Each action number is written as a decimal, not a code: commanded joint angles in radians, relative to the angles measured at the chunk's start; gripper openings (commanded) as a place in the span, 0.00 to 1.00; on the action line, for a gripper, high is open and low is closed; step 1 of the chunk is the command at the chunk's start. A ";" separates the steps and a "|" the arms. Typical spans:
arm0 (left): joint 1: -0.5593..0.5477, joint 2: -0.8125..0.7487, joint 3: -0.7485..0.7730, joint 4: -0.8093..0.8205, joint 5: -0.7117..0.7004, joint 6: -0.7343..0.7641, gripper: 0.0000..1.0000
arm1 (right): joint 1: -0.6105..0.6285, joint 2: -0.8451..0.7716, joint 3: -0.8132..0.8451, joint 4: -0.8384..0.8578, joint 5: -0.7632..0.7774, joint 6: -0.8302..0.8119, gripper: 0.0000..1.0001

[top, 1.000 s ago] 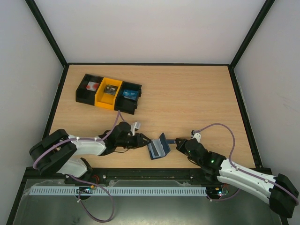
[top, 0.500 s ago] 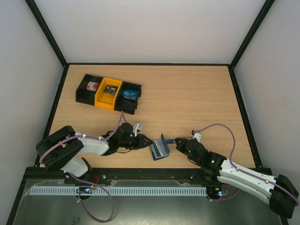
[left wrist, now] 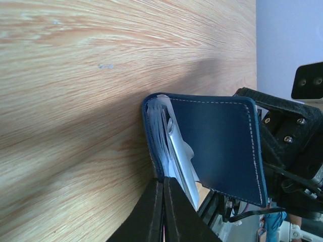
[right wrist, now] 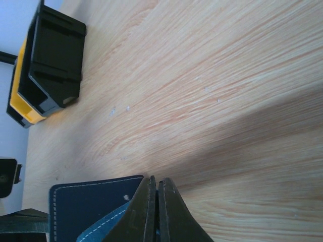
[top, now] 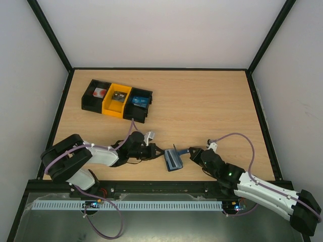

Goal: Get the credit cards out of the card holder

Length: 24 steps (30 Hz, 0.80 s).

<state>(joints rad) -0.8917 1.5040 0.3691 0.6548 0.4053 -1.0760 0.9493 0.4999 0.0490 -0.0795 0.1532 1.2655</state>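
Observation:
The card holder (top: pixel 173 160) is a small dark blue wallet standing half folded on its edge near the table's front, between my two grippers. My left gripper (top: pixel 162 154) is shut, its tips pinching the bottom edge of the holder's left flap (left wrist: pixel 151 151). Thin pale edges, perhaps the credit cards (left wrist: pixel 177 151), show between the flaps; I cannot tell what they are. The inside faces the left wrist camera. My right gripper (top: pixel 188 151) is shut on the other flap (right wrist: pixel 86 206), whose lighter blue lining runs in between the jaws.
A row of bins stands at the back left: a black bin (top: pixel 90 104) with a red-and-white item, a yellow bin (top: pixel 112 109), and a black bin (top: pixel 144 115) with a blue item inside. The table's front edge lies just in front of the holder.
My left gripper has slid right to the holder and closed on its flap edge. The holder has stayed half folded. The right gripper has stayed shut on its flap.

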 commanded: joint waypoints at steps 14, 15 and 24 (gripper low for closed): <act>-0.006 -0.023 0.036 -0.033 -0.004 0.041 0.03 | 0.000 -0.056 0.084 -0.318 0.098 -0.008 0.27; -0.007 -0.030 0.036 -0.039 -0.002 0.042 0.03 | 0.001 -0.057 0.098 -0.331 0.098 -0.008 0.28; -0.007 -0.075 0.061 -0.123 -0.001 0.055 0.03 | 0.001 -0.023 0.273 -0.358 0.030 -0.130 0.51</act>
<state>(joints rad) -0.8928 1.4643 0.3946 0.5690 0.4030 -1.0485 0.9493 0.4397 0.2249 -0.3851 0.1917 1.2179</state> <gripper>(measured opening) 0.030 0.471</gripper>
